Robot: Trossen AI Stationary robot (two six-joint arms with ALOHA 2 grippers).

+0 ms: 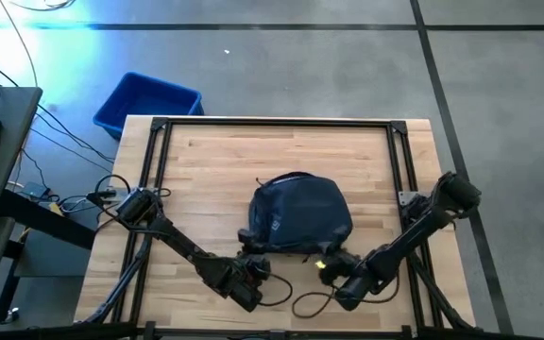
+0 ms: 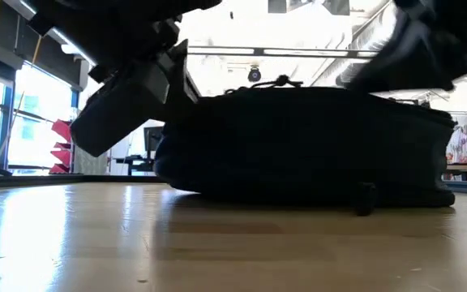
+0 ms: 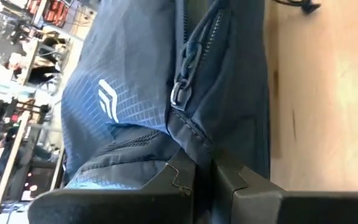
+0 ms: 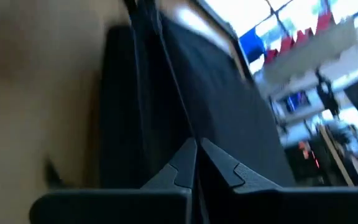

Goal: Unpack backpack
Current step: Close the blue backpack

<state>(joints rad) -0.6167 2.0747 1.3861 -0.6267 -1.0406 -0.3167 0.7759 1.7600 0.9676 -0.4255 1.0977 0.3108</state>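
Note:
The dark navy backpack (image 1: pixel 300 215) lies flat on its broad side in the middle of the table, white logo (image 3: pixel 107 99) facing up and a zipper pull (image 3: pixel 180 93) on its side wall. My left gripper (image 3: pixel 204 180) is shut, with its tips at the backpack's near left corner (image 1: pixel 256 260). My right gripper (image 4: pixel 196 155) is also shut and points at the bag's near right corner (image 1: pixel 333 257). In the low view the bag (image 2: pixel 306 146) fills the middle, with both arms dark above it. My left gripper has its shut fingertips (image 3: pixel 188 171) right against the edge of the backpack's near left corner, coming in slanting downward from the table's near side; I cannot tell whether they touch the fabric. My right gripper points at the near right corner; the blurred view hides any touch.
A bright blue bin (image 1: pixel 147 102) stands on the floor beyond the table's far left corner. A dark cord loop (image 1: pixel 310 302) hangs from my right arm above the table near its front edge between the two arms. Bare wood (image 1: pixel 281 151) lies beyond the bag toward the far edge.

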